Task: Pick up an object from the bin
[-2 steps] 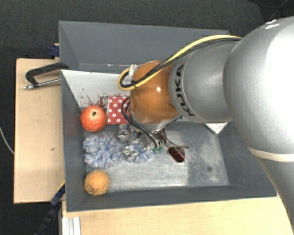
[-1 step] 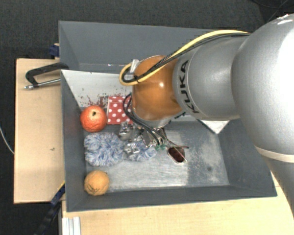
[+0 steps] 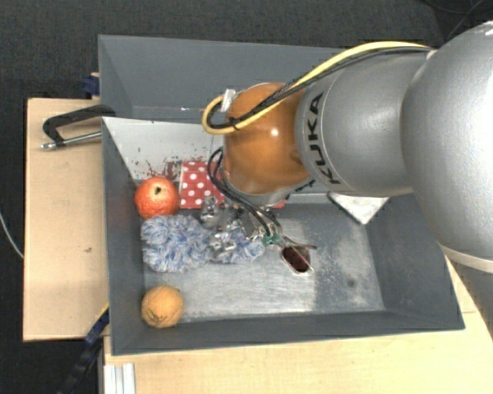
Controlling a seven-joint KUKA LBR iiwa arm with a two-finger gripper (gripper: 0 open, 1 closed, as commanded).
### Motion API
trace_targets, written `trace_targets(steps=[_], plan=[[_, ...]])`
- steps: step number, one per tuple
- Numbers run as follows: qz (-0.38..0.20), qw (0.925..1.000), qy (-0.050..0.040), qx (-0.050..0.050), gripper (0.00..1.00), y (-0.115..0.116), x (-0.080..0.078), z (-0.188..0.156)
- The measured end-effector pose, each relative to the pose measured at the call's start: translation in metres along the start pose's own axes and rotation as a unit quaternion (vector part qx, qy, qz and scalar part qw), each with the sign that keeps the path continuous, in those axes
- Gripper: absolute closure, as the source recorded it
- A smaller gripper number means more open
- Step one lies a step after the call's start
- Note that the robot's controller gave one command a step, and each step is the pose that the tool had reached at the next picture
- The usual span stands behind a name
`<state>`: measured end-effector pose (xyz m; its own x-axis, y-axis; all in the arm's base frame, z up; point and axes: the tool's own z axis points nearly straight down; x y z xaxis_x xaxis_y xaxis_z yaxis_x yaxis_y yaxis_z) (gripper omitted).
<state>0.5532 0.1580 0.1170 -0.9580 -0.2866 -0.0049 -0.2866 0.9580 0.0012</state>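
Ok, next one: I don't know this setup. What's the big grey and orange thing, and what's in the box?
The grey bulk is a robot arm, reaching in from the right; the orange dome is its wrist cover. One camera looks down into a grey metal bin. The arm's gripper is low over a fluffy blue-and-white bundle. Nearby lie a red apple-like fruit, a red box with white dots, a tan ball and a small dark reddish thing. I cannot tell whether it holds anything.
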Motion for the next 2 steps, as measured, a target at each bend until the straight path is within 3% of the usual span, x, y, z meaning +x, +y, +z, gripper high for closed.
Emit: trace_targets(steps=[2], plan=[[0.000,1.0000,-0.0009,0.000,1.00,0.0004,-0.0002,-0.0215]])
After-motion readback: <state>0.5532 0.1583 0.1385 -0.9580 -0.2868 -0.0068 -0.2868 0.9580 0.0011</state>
